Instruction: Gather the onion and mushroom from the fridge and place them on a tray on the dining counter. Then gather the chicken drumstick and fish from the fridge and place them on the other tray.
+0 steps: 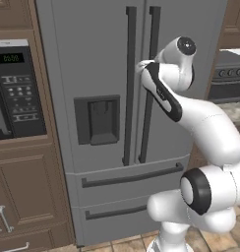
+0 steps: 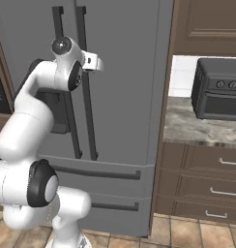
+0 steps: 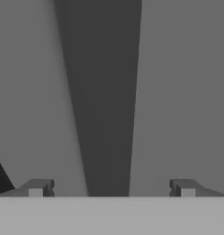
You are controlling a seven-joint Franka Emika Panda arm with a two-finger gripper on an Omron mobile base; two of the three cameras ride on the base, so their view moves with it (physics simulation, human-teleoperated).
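Robot arm's claw [image 3: 111,188] faces the closed fridge [image 1: 107,147], jaws spread wide and holding nothing.

In the hand view a dark upright handle [image 3: 104,101] stands between the two fingertips [image 3: 38,188], close ahead. Both base views show the fridge doors shut, with a microwave [image 1: 16,88] to its left and a toaster oven [image 2: 219,89] on the desk [image 2: 187,123] to its right.

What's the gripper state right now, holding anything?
Gripper: open, holding nothing; its fingertips straddle a dark vertical handle on the closed fridge, not clamped on it.
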